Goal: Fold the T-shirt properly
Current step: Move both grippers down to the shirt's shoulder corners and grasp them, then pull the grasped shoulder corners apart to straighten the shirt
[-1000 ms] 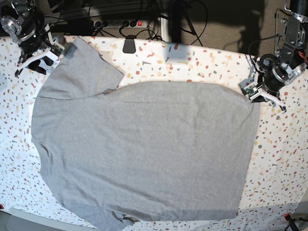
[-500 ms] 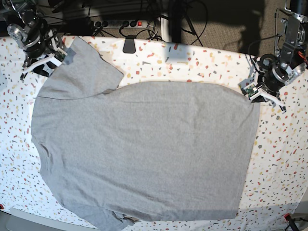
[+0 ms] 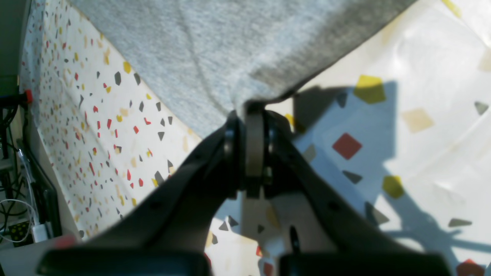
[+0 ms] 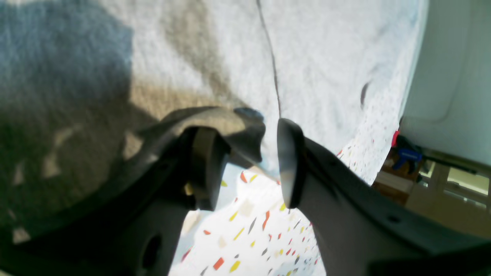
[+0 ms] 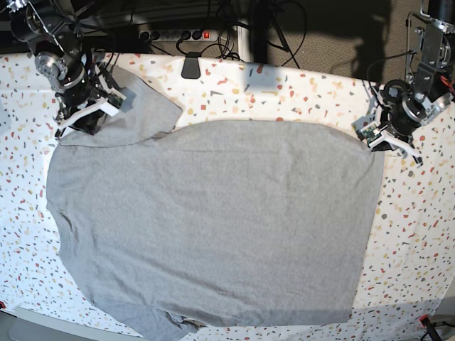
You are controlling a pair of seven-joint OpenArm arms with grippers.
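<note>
1. Spread flat, plain side up, over the speckled tablecloth (image 5: pixel 298 89): the grey T-shirt (image 5: pixel 213 227), hem toward the left arm.
2. Clenched on a corner of the shirt's hem at the table's edge: the left gripper (image 3: pixel 249 111), jaws pressed together with fabric between.
3. Parted over the folded upper sleeve (image 5: pixel 146 99): the right gripper (image 4: pixel 245 153), fingers (image 4: pixel 287 161) spread, cloth lying between and beneath them.
</note>
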